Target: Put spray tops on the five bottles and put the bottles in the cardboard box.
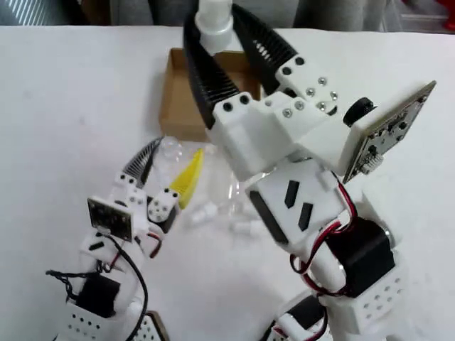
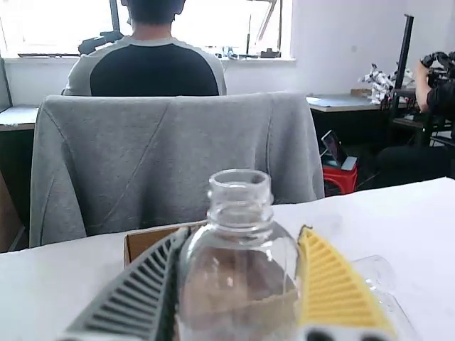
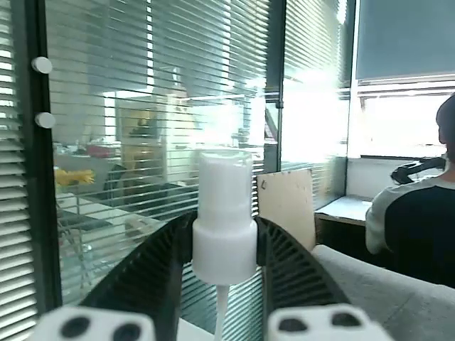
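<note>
My left gripper (image 1: pixel 174 153) is low over the table, its grey and yellow fingers shut on a clear bottle (image 2: pixel 240 277). The bottle stands upright with an open, uncapped neck (image 2: pixel 240 189). My right gripper (image 1: pixel 215 20) is raised high, over the cardboard box (image 1: pixel 186 96) as the high view shows it, with its black fingers shut on a white spray top (image 3: pixel 225 220). The spray top's tube hangs down between the fingers. The box also appears just behind the held bottle (image 2: pixel 151 239).
Loose white spray tops (image 1: pixel 202 212) (image 1: pixel 246 228) lie on the white table between the two arms. More clear bottles (image 1: pixel 234 190) lie there, partly hidden by the right arm. A clear plastic piece (image 2: pixel 375 275) lies beside the yellow finger.
</note>
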